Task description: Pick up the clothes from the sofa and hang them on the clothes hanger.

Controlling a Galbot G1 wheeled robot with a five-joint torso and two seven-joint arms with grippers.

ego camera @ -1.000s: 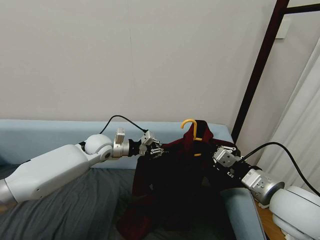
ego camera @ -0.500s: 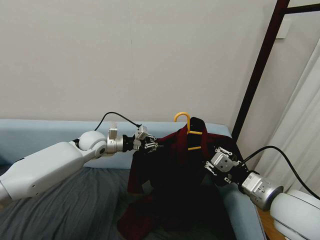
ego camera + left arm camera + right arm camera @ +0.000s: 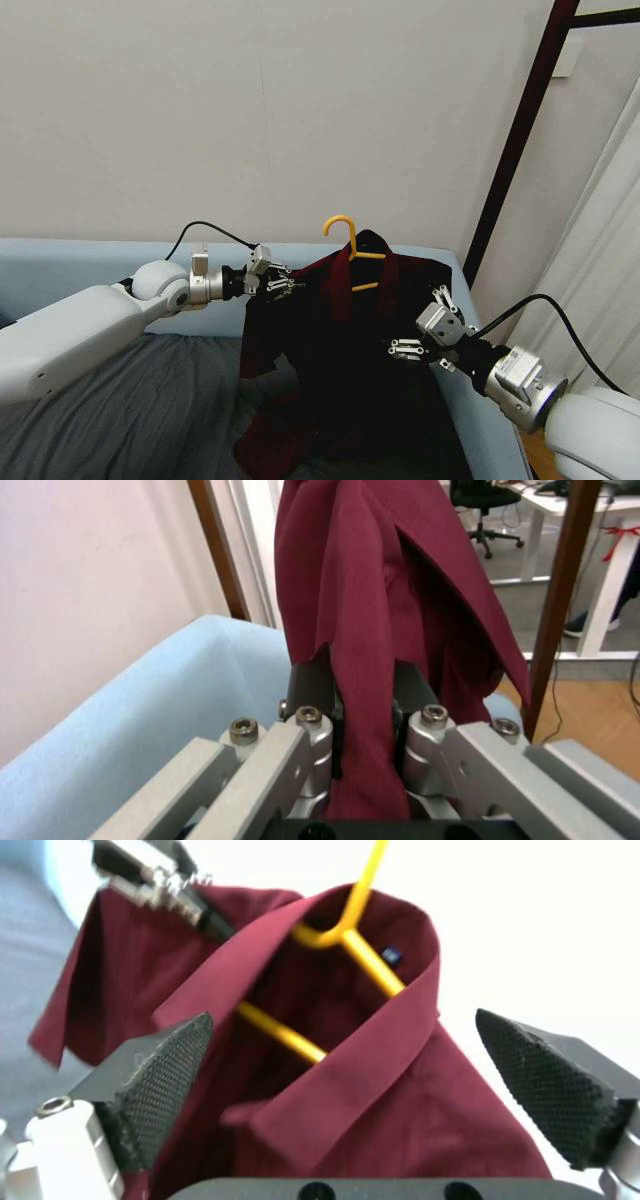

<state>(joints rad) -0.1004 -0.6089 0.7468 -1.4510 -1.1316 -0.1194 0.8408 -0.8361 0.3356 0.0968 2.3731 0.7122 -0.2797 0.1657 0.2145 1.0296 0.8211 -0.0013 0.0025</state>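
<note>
The left arm is reaching in over the light blue sofa (image 3: 80, 262) and its grey seat cover (image 3: 130, 420). At its end the left pincer (image 3: 270, 283) is gripping one shoulder of the dark red shirt (image 3: 330, 360). In the left wrist view its fingers (image 3: 308, 686) are pressing shut on a fold of the red cloth. The shirt is hanging on a yellow hanger (image 3: 347, 250), raised above the sofa in front of the pale wall. The collar is sitting around the hanger's neck, the hook is standing free in the air, and the lower hem is trailing down to the seat. Further right and lower, the right pincer (image 3: 415, 347) is hovering at the shirt's other side with its fingers spread wide and nothing between them. In the right wrist view its mesh pads (image 3: 160, 1080) are framing the collar and hanger. Whether it is touching the cloth I cannot tell. At the far right a dark brown rack post (image 3: 515, 150) is rising beside a white curtain (image 3: 600, 270).
</note>
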